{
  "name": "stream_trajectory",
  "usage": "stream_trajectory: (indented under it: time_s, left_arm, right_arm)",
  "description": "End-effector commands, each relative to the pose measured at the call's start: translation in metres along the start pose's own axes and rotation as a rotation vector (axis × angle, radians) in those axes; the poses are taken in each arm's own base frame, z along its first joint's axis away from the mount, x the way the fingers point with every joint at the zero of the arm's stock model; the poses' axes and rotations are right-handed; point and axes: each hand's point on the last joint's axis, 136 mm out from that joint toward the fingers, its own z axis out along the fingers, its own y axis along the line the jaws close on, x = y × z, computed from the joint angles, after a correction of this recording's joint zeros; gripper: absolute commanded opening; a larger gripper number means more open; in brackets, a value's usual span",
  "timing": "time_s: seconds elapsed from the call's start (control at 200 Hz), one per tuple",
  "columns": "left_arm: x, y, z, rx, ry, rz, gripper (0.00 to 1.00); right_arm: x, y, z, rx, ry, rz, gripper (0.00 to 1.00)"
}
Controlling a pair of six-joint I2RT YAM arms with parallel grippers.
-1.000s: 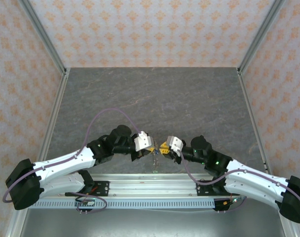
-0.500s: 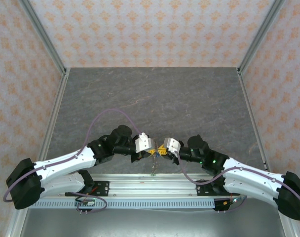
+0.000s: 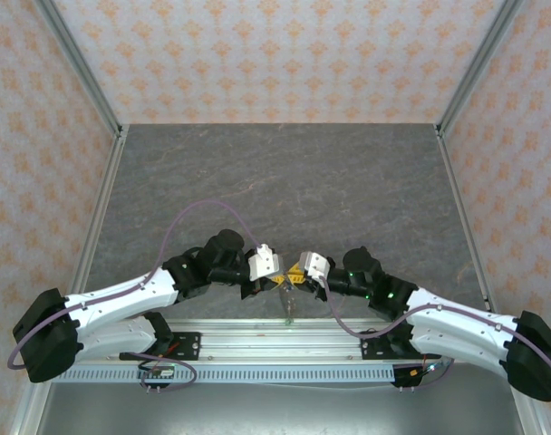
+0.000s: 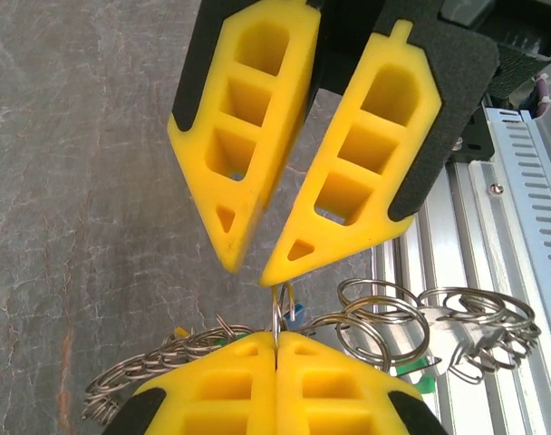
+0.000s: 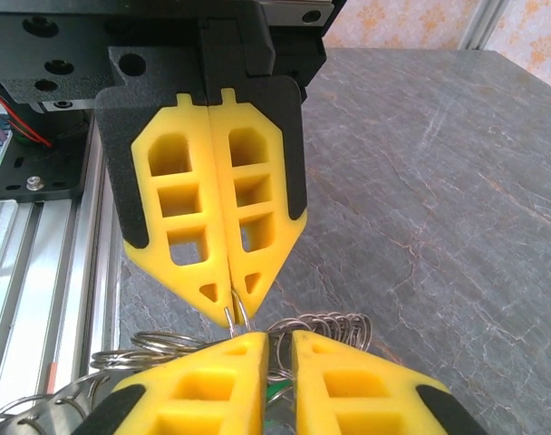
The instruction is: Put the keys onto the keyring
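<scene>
My left gripper (image 4: 276, 337) is shut on a thin steel loop of the keyring (image 4: 275, 313), held just above the table's near edge. A chain of small steel rings (image 4: 140, 372) hangs off it to the left and larger split rings (image 4: 384, 317) to the right. Among them show a blue tag (image 4: 294, 314), a green tag (image 4: 411, 372) and a flat metal key (image 4: 457, 337). My right gripper (image 5: 280, 340) faces the left gripper (image 5: 230, 294) tip to tip, jaws a narrow gap apart around the loop (image 5: 228, 314). In the top view the grippers (image 3: 277, 275) (image 3: 294, 275) nearly touch.
The aluminium rail (image 3: 285, 340) holding both arm bases runs right beneath the hanging rings. The grey stone-patterned tabletop (image 3: 285, 181) stretches away behind the grippers. Patterned walls with metal corner posts (image 3: 76, 63) close in three sides.
My right gripper has edged left, closer to the left gripper. The left gripper has barely moved and keeps its hold on the ring.
</scene>
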Motion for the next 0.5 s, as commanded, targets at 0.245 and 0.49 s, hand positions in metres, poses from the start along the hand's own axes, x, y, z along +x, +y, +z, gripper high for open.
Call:
stream_trajectory:
  time_s: [0.245, 0.49]
  left_arm:
    - [-0.0293, 0.0008, -0.0069, -0.009, -0.072, 0.063, 0.0]
    - [-0.0317, 0.0009, -0.0048, -0.001, -0.077, 0.061, 0.0]
  right_arm:
    - [0.0039, 0.0035, -0.0106, 0.002, 0.008, -0.036, 0.18]
    - [0.0, 0.0083, -0.0068, -0.033, -0.016, -0.033, 0.19]
